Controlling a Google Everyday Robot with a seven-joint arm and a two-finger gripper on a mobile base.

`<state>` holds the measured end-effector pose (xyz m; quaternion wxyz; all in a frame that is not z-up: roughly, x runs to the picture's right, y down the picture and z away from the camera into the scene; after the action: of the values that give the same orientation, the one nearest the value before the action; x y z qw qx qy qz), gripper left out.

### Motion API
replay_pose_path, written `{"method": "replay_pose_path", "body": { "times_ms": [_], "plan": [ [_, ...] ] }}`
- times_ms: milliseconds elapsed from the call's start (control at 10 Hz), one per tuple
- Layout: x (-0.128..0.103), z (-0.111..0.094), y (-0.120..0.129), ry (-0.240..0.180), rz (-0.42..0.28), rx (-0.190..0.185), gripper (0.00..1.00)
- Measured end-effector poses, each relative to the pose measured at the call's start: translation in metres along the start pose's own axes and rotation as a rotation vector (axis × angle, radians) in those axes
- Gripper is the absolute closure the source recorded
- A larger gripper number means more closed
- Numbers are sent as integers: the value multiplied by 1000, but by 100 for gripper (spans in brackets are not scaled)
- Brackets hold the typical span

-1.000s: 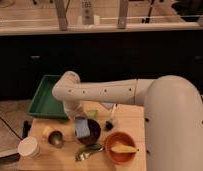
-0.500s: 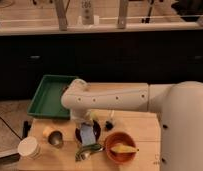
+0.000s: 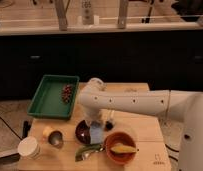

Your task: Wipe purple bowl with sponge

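The purple bowl (image 3: 85,132) is small, round and almost black, and stands on the wooden table near its front. The pale blue-grey sponge (image 3: 97,134) hangs at the bowl's right rim, partly over its inside. My gripper (image 3: 98,125) is directly above the sponge and shut on its top, reaching down from the white arm (image 3: 130,102) that comes in from the right. The arm hides the back of the bowl.
An orange bowl (image 3: 120,148) with a yellow object in it stands right of the sponge. A green curved object (image 3: 88,151) lies in front. A metal cup (image 3: 56,138), a yellow item (image 3: 46,131) and a white cup (image 3: 29,148) are to the left. A green tray (image 3: 50,97) holds dark grapes (image 3: 68,92).
The arm's elbow has swung to the right. The gripper has carried the sponge a little right and down, from over the bowl's middle to its right rim.
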<state>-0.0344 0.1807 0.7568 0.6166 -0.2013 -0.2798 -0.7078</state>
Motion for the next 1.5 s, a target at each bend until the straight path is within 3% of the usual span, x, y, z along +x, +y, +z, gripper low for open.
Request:
{"method": "replay_pose_path", "body": {
  "times_ms": [400,600,1100,1500],
  "plan": [
    [24,-10,-1,14,-6,21,100],
    [30,-14,-16,9,-45,26,100],
    [30,-18,-44,-32,-106,38,100],
    [29,-18,-43,-38,-107,34,100]
  ]
}}
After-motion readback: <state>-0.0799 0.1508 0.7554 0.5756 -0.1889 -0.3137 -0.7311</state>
